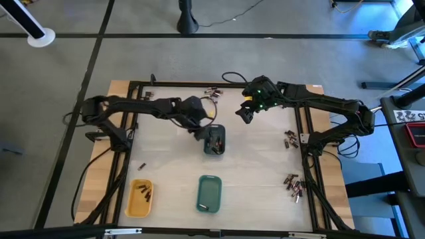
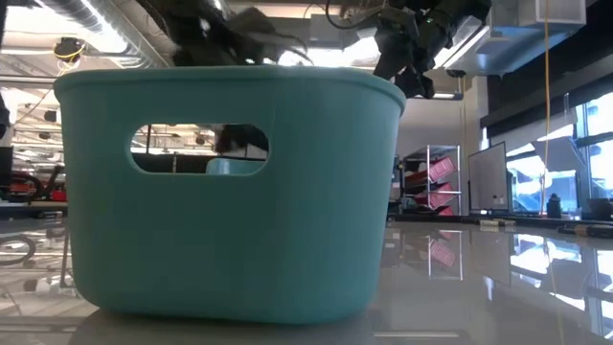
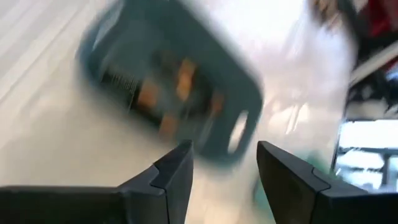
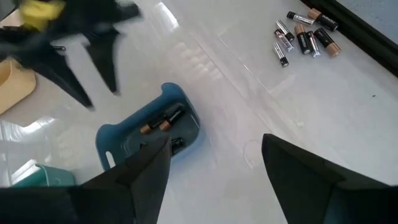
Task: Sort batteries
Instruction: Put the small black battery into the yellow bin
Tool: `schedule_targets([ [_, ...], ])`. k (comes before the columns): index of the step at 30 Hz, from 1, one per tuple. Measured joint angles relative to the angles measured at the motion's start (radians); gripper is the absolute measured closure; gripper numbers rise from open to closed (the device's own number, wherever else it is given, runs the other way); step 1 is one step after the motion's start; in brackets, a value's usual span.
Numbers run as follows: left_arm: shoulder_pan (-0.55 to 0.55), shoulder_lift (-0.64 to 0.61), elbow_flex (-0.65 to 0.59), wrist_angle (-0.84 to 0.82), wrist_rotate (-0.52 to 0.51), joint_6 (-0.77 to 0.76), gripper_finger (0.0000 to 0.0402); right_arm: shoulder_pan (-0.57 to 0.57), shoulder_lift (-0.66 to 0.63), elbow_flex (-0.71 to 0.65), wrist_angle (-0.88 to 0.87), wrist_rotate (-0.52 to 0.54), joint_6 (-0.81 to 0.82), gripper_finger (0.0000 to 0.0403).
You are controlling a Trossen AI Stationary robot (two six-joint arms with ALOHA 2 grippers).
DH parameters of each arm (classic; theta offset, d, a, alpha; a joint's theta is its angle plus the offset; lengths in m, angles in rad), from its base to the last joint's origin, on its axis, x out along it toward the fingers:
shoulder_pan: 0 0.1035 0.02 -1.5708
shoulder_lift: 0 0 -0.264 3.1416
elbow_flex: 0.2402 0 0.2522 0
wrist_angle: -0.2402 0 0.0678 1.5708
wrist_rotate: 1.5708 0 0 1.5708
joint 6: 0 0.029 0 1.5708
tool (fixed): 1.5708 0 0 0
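- The left gripper (image 1: 207,135) hangs just over the grey-blue tray (image 1: 215,149), its fingers (image 3: 175,176) apart and holding nothing.
- The right gripper (image 1: 244,114) hangs beside the tray, jaws wide and holding nothing.
- The smooth oblong tray holds a few batteries (image 4: 163,123).
- More batteries (image 4: 306,38) lie well apart from the tray.
- The left wrist view is blurry.

A white sign at the right edge of the high view has partly readable text; the batteries (image 4: 306,36) on the table may carry printed labels, but they are too small to read.
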State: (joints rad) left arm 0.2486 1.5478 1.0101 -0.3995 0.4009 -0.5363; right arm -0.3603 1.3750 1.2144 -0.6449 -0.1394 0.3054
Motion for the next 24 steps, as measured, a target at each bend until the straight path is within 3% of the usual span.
schedule_targets([
  [6, -0.107, -0.147, -0.006, -0.633, -0.164, -0.028, 0.0235, 0.000, 0.000, 0.000, 0.021, 0.001, -0.005, 0.0149],
  [10, -0.205, -0.170, -0.060, -0.849, -0.184, -0.121, 0.0235, 0.000, 0.001, 0.000, 0.077, 0.002, -0.018, 0.0149],
  [15, -0.322, -0.172, -0.171, -0.880, -0.090, -0.247, 0.0235, 0.000, 0.001, 0.000, 0.102, -0.001, -0.023, 0.0149],
  [24, -0.425, -0.171, -0.352, -0.699, -0.026, -0.412, 0.0235, 0.000, 0.001, 0.000, 0.097, -0.008, -0.043, 0.0149],
])
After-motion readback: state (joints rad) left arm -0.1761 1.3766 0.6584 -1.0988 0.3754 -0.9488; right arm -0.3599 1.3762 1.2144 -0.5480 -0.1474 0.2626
